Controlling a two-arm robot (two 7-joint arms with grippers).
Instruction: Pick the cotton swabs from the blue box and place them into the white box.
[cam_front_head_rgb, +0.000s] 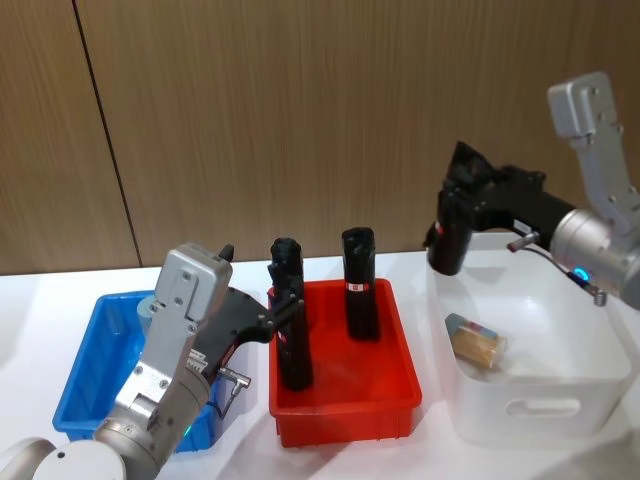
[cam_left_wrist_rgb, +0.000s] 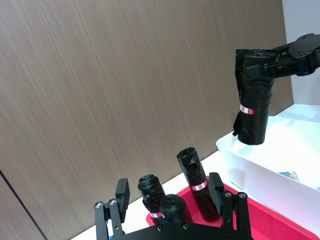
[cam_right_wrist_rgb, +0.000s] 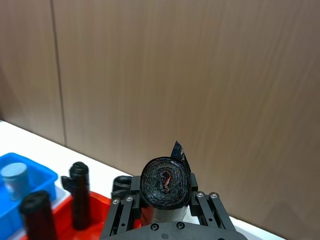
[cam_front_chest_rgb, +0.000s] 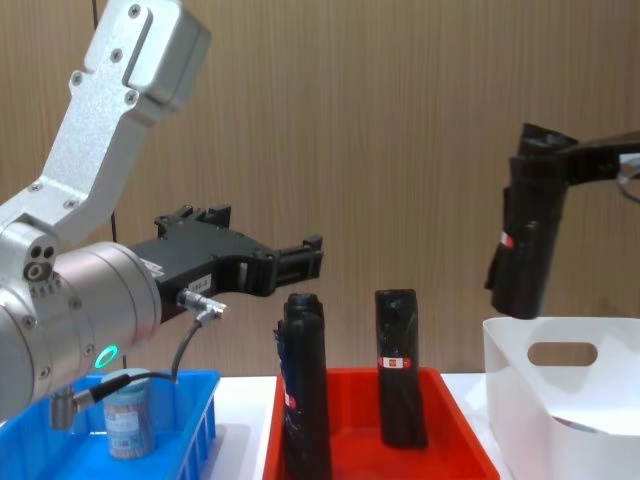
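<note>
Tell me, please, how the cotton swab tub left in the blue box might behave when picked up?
The cotton swab tub in the blue box stands upright, small and smooth-walled, so it probably feels light and may slip in a loose grip. Being round, it would likely roll if tipped, as the one lying in the white box suggests.

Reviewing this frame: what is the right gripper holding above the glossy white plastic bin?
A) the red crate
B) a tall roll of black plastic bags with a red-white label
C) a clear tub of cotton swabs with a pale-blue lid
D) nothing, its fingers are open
B: the right gripper is shut on a tall roll of black plastic bags with a red-white label, held above the glossy white plastic bin.
</note>
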